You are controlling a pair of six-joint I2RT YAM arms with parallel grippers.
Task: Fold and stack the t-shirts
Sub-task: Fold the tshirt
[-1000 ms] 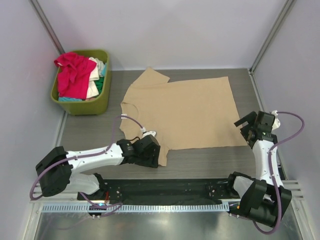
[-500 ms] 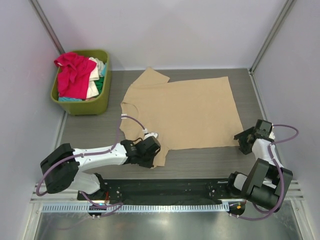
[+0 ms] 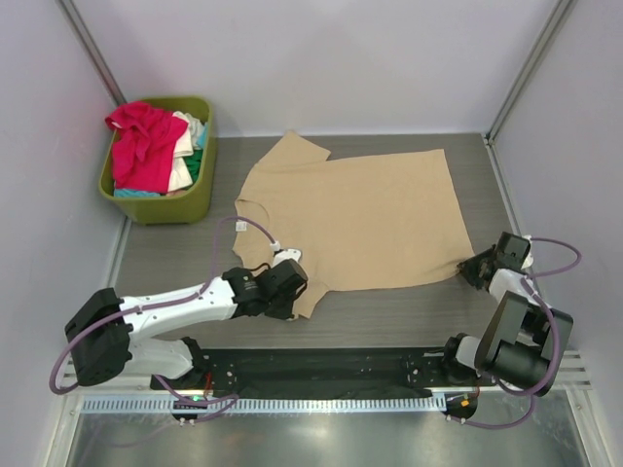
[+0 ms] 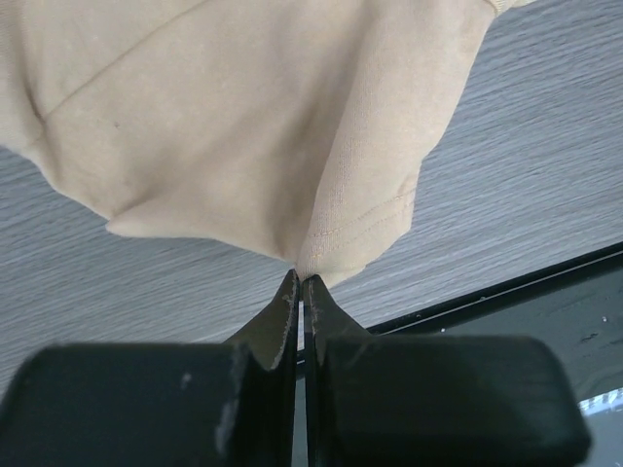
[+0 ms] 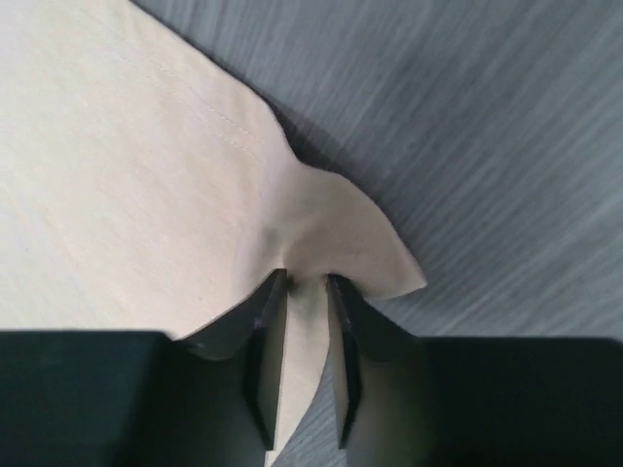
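A tan t-shirt [image 3: 360, 209] lies spread flat in the middle of the table. My left gripper [image 3: 295, 295] is at its near sleeve and is shut on the sleeve's edge [image 4: 336, 243]. The cloth [image 4: 234, 107] rises from the pinched jaw tips [image 4: 300, 282]. My right gripper [image 3: 474, 267] sits low at the shirt's near right hem corner. Its jaws [image 5: 307, 282] stand narrowly apart around a puckered fold of the tan corner [image 5: 350, 238], with a gap still showing. More t-shirts fill the basket: pink-red [image 3: 141, 146], cream-white [image 3: 185, 146] and a little teal [image 3: 131, 193].
The olive-green plastic basket [image 3: 200, 195] stands at the far left by the wall. A black rail [image 3: 321, 370] runs along the near table edge between the arm bases. White walls close in the left, back and right sides.
The left jaws have shut on the sleeve edge and raised it slightly. The right gripper came down to the hem corner and its jaws have narrowed around the cloth.
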